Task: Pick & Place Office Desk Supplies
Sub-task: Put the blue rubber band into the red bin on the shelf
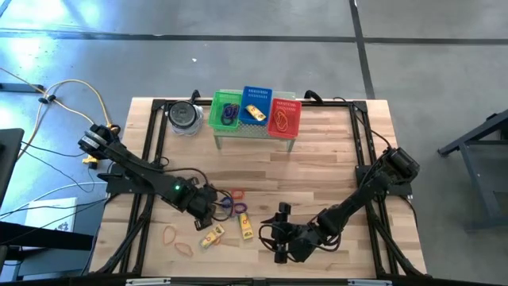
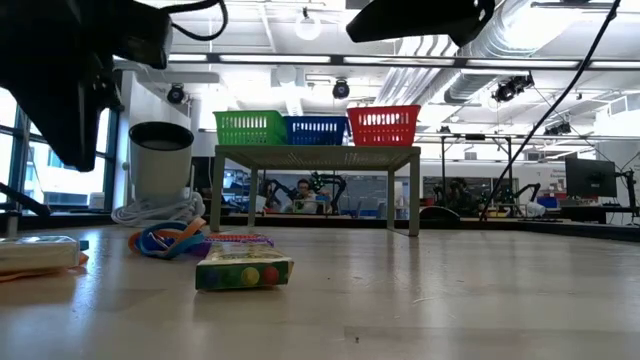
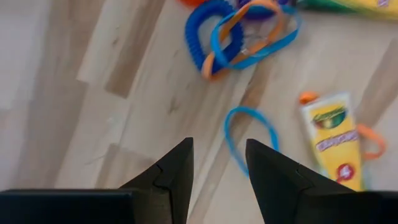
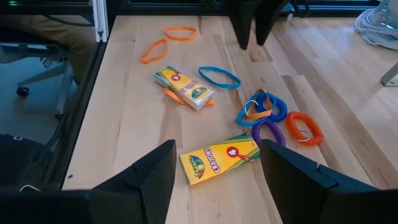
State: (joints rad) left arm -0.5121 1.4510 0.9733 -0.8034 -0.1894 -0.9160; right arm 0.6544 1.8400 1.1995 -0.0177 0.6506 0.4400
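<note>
My left hand (image 3: 219, 171) hovers released just above a thin blue band (image 3: 250, 135) on the bench (image 1: 333, 151), apparently not touching it, while my right hand (image 4: 214, 168) waits released near the crayon box (image 4: 220, 158).

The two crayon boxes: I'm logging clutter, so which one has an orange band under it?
The crayon box next to the flat blue band; an orange band pokes out beneath it. The other box lies on bare wood.

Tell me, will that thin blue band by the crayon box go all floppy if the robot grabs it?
Probably floppy: the blue band is a thin loop lying flat. It looks light, so the left gripper, open just above it, might nudge it aside. It shouldn't roll, and the crayon box beside it looks stiffer.
</note>
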